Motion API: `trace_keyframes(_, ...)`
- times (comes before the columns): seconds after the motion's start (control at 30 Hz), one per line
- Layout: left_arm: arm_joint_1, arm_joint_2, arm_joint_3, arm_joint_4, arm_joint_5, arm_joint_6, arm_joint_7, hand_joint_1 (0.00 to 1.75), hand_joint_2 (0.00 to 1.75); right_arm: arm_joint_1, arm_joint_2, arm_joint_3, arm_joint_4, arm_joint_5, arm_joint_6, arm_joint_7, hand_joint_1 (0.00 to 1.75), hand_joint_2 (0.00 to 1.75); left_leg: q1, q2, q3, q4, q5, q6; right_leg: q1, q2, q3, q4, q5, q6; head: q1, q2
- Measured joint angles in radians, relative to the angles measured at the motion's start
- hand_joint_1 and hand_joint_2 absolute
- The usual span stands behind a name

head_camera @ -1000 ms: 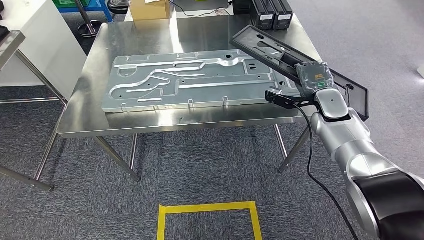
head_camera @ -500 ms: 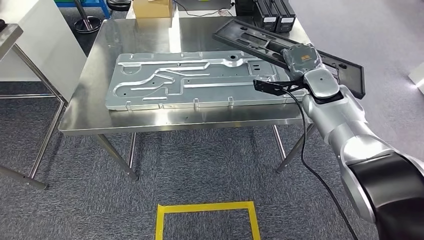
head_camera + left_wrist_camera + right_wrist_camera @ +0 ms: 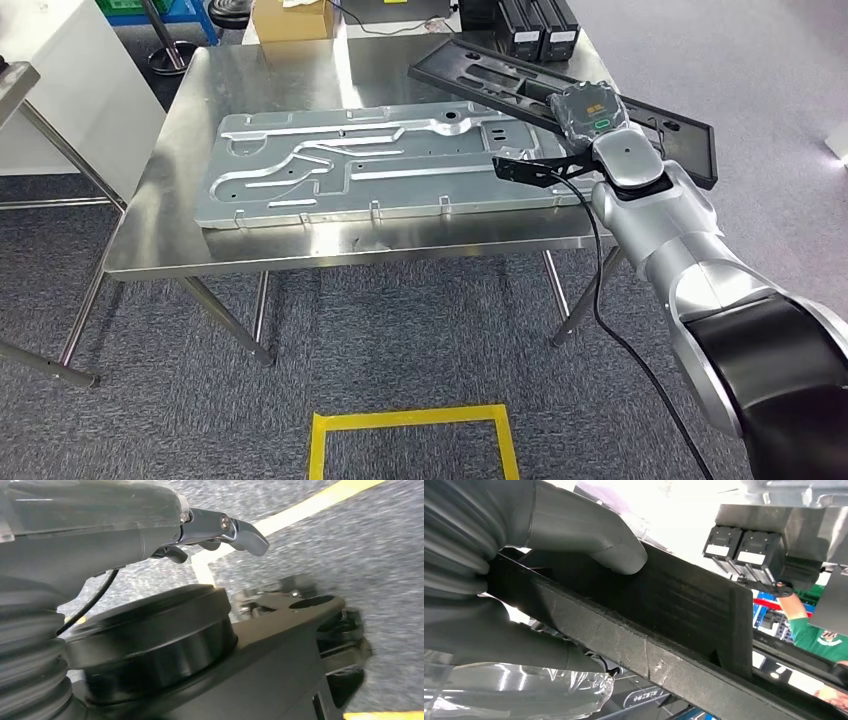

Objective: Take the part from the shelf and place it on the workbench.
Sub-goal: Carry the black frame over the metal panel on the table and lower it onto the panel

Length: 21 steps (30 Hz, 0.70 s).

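The black part [image 3: 520,85], a long flat moulded panel with recesses, runs diagonally across the upper right of the head view, from above the table's far edge toward the right, where its end sticks out past the table's corner. The right hand [image 3: 590,115] grips it near the middle of its length; in the right wrist view the thick grey thumb [image 3: 599,545] lies across the panel's flat face [image 3: 684,600] while the rest of the hand wraps beneath its edge, a clamp that seems chosen to keep so long a piece from tipping. The part looks tilted and held just above the workbench [image 3: 160,235], not yet laid down, though whether its far end touches the steel I cannot tell.

Most of the steel top, at the centre of the head view, is taken by a large stamped metal plate [image 3: 370,165]. That likely explains why the black part is carried over the right rear strip of the bench, the bare room left beside the plate. Two black boxes [image 3: 537,25] and a cardboard box [image 3: 290,18] stand along the top edge of the frame.

The left hand [image 3: 220,527] hangs low over carpet with a yellow tape line [image 3: 300,512]; its fingers are loosely apart and hold nothing.
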Motion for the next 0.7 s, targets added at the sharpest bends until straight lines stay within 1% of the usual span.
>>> trace_keyframes(0.03,-0.002,0.0,0.0,0.0,-0.001,-0.001,-0.002,0.0,1.75,0.002,0.0,0.0,0.002,-0.001,0.0,-0.001,1.75,1.75,0.001,0.0,-0.027,0.047,-0.006,-0.001,0.001,0.0,0.007,0.0,-0.006,0.0,0.0,0.0)
trace_keyframes(0.07,-0.004,0.0,0.0,0.0,-0.002,-0.002,-0.002,0.0,1.75,0.005,0.0,0.0,0.003,-0.001,0.0,-0.001,1.75,1.75,0.001,0.0,-0.039,0.06,0.005,0.0,0.001,0.001,0.017,0.001,-0.013,0.001,0.0,0.0)
trace_keyframes(0.1,-0.005,0.0,0.0,0.0,-0.004,-0.003,-0.001,0.0,1.75,0.007,0.0,0.0,0.004,-0.002,0.0,-0.002,1.75,1.75,0.002,0.0,-0.032,0.034,0.034,0.001,0.001,0.001,0.028,0.002,-0.021,0.003,0.0,0.0)
trace_keyframes(0.13,-0.004,0.0,0.0,0.0,-0.006,-0.003,0.0,0.0,1.75,0.008,0.0,0.0,0.004,-0.003,0.0,-0.002,1.75,1.75,0.002,0.0,-0.009,-0.023,0.076,0.003,0.001,0.002,0.041,0.002,-0.029,0.006,0.0,0.0)
trace_keyframes(0.17,-0.002,0.0,0.0,0.0,-0.007,-0.003,0.001,0.0,1.75,0.008,0.0,0.001,0.005,-0.004,0.0,-0.002,1.75,1.75,0.001,0.0,0.019,-0.086,0.11,0.007,0.002,0.002,0.052,0.002,-0.037,0.009,0.0,0.0)
trace_keyframes(0.2,0.001,0.0,0.0,0.0,-0.007,-0.002,0.002,0.0,1.75,0.006,0.0,0.001,0.005,-0.004,0.0,-0.001,1.75,1.75,-0.001,0.0,0.046,-0.144,0.133,0.012,0.003,0.004,0.061,0.003,-0.043,0.014,0.0,0.0)
trace_keyframes(0.23,0.002,0.001,0.0,0.0,-0.008,-0.002,0.003,0.0,1.75,0.005,0.001,0.001,0.005,-0.004,0.0,-0.001,1.75,1.75,-0.002,0.0,0.065,-0.184,0.139,0.016,0.005,0.005,0.064,0.003,-0.047,0.019,0.0,0.0)
trace_keyframes(0.27,0.004,0.001,0.0,0.0,-0.008,0.0,0.005,0.0,1.75,0.004,0.001,0.001,0.005,-0.005,0.001,-0.001,1.75,1.75,-0.005,-0.001,0.075,-0.202,0.132,0.021,0.006,0.006,0.065,0.002,-0.049,0.024,0.0,0.0)
trace_keyframes(0.3,0.003,0.001,0.0,0.0,-0.008,0.001,0.007,0.0,1.75,0.004,0.001,0.001,0.005,-0.005,0.001,0.0,1.75,1.75,-0.006,-0.001,0.08,-0.212,0.126,0.025,0.005,0.007,0.064,0.001,-0.049,0.028,-0.001,0.0)
trace_keyframes(0.37,0.002,0.001,0.0,0.0,-0.008,0.003,0.011,0.0,1.75,0.006,0.001,0.001,0.004,-0.005,0.002,0.001,1.75,1.75,-0.004,-0.001,0.089,-0.224,0.119,0.034,0.004,0.005,0.062,0.003,-0.058,0.039,0.0,0.0)
trace_keyframes(0.4,0.001,0.0,0.0,0.0,-0.009,0.003,0.013,0.0,1.75,0.005,0.001,0.002,0.003,-0.006,0.002,0.001,1.75,1.75,-0.002,-0.001,0.095,-0.23,0.117,0.039,0.003,0.004,0.052,0.026,-0.071,0.044,-0.001,0.0)
trace_keyframes(0.43,0.0,0.0,0.0,0.0,-0.009,0.003,0.015,0.0,1.75,0.003,0.001,0.002,0.002,-0.007,0.003,0.001,1.75,1.75,0.0,-0.001,0.102,-0.235,0.114,0.044,0.003,0.003,0.028,0.07,-0.09,0.049,0.0,0.0)
trace_keyframes(0.47,0.0,0.0,0.0,0.0,-0.009,0.004,0.016,0.0,1.75,0.003,0.0,0.002,0.002,-0.008,0.003,0.001,1.75,1.75,0.001,-0.001,0.107,-0.238,0.111,0.048,0.003,0.002,-0.008,0.134,-0.113,0.052,0.0,0.0)
trace_keyframes(0.5,0.001,0.0,0.0,0.0,-0.008,0.004,0.018,0.0,1.75,0.004,-0.001,0.002,0.003,-0.009,0.004,0.0,1.75,1.75,0.001,-0.002,0.11,-0.238,0.106,0.052,0.002,0.001,-0.054,0.206,-0.134,0.054,0.0,0.0)
trace_keyframes(0.53,0.002,0.0,0.0,0.0,-0.008,0.004,0.018,0.0,1.75,0.006,-0.003,0.003,0.004,-0.009,0.005,0.0,1.75,1.75,0.001,-0.003,0.114,-0.238,0.102,0.054,0.002,0.001,-0.096,0.263,-0.145,0.055,0.0,0.0)
trace_keyframes(0.57,0.003,0.0,0.0,0.0,-0.008,0.004,0.019,0.0,1.75,0.01,-0.004,0.003,0.005,-0.01,0.006,0.0,1.75,1.75,0.001,-0.004,0.12,-0.237,0.096,0.054,0.002,0.001,-0.125,0.289,-0.133,0.055,0.0,0.0)
trace_keyframes(0.6,0.003,0.0,0.0,0.0,-0.008,0.004,0.019,0.0,1.75,0.014,-0.005,0.003,0.005,-0.011,0.007,-0.001,1.75,1.75,0.0,-0.006,0.128,-0.237,0.09,0.054,0.002,0.001,-0.134,0.275,-0.1,0.054,0.0,0.0)
trace_keyframes(0.63,0.004,0.0,0.0,0.0,-0.008,0.004,0.019,0.0,1.75,0.015,-0.005,0.004,0.005,-0.011,0.008,-0.002,1.75,1.75,0.0,-0.007,0.137,-0.236,0.083,0.052,0.002,0.001,-0.124,0.223,-0.049,0.051,0.0,0.0)
trace_keyframes(0.67,0.004,0.0,0.0,0.0,-0.009,0.004,0.019,0.0,1.75,0.016,-0.006,0.004,0.005,-0.011,0.009,-0.003,1.75,1.75,-0.001,-0.007,0.146,-0.236,0.075,0.05,0.003,0.0,-0.102,0.149,0.006,0.047,0.0,0.0)
trace_keyframes(0.7,0.004,0.0,0.0,0.0,-0.008,0.004,0.018,0.0,1.75,0.014,-0.006,0.004,0.005,-0.011,0.009,-0.004,1.75,1.75,-0.003,-0.007,0.153,-0.236,0.068,0.047,0.007,0.0,-0.079,0.086,0.043,0.042,-0.001,0.0)
